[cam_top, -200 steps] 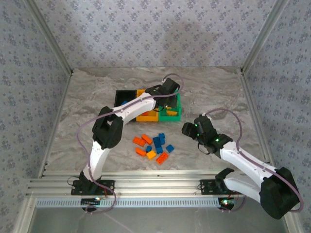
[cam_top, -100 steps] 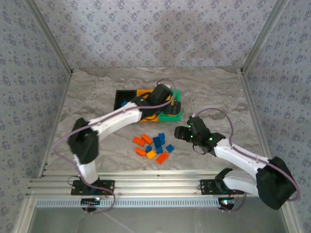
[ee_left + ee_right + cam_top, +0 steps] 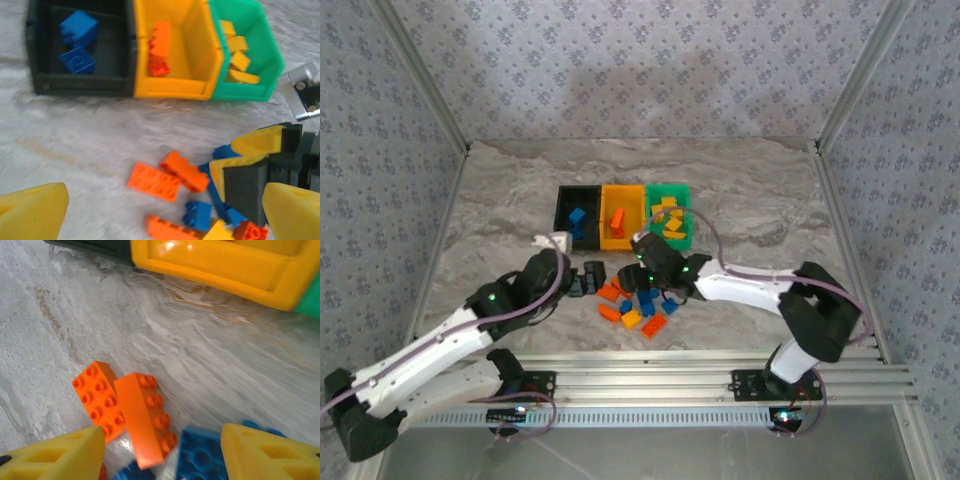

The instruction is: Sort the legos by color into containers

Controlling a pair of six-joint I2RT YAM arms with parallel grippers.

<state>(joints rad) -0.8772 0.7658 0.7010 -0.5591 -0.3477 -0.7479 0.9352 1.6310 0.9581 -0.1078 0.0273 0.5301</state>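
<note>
Top external view: closest to us, the left gripper (image 3: 590, 281) sits just left of the pile and the right gripper (image 3: 642, 283) is right over it.
Left jaws: spread wide on the left wrist cam, nothing between them that we can see.
Right jaws: wide too, with yellow fingertips (image 3: 55, 455) either side of two orange-red bricks (image 3: 145, 415) and a blue brick (image 3: 200, 460). We can't tell if they're touching anything.
Loose legos (image 3: 631, 318): mixed blue, orange-red and yellow-orange heap on the marbled surface (image 3: 500, 220), near the containers but apart from them.
Containers: three joined in a row behind the heap. The black bin (image 3: 80, 85) has two blue pieces (image 3: 77, 45), the orange-yellow bin (image 3: 170, 90) has two orange-red pieces (image 3: 159, 47), and the green bin (image 3: 245, 92) has yellow-orange pieces (image 3: 235, 55).
</note>
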